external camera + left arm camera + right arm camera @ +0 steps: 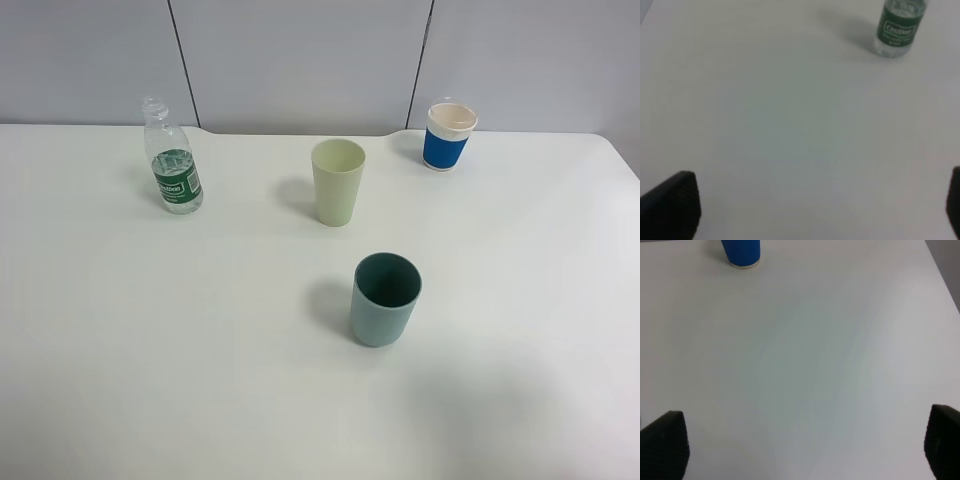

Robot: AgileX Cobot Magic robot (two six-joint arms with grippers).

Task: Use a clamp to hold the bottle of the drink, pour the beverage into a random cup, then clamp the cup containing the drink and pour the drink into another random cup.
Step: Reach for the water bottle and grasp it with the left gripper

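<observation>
Jaws of the left gripper (812, 205) and right gripper (802, 442) stand wide open, holding nothing. Nothing seems done yet; all pouring is left. The teal cup (385, 298) is nearest, the pale tumbler (338, 182) behind it, and both look empty. Far left, the bottle (173, 158) stands upright, uncapped, clear with a green label.

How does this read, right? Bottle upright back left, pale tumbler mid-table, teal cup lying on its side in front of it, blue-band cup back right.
One thing is wrong: the teal cup is not on its side. It stands upright, mouth up, as the exterior high view shows. The rest holds: bottle upright back left, pale tumbler mid-table, blue-band cup back right.
</observation>
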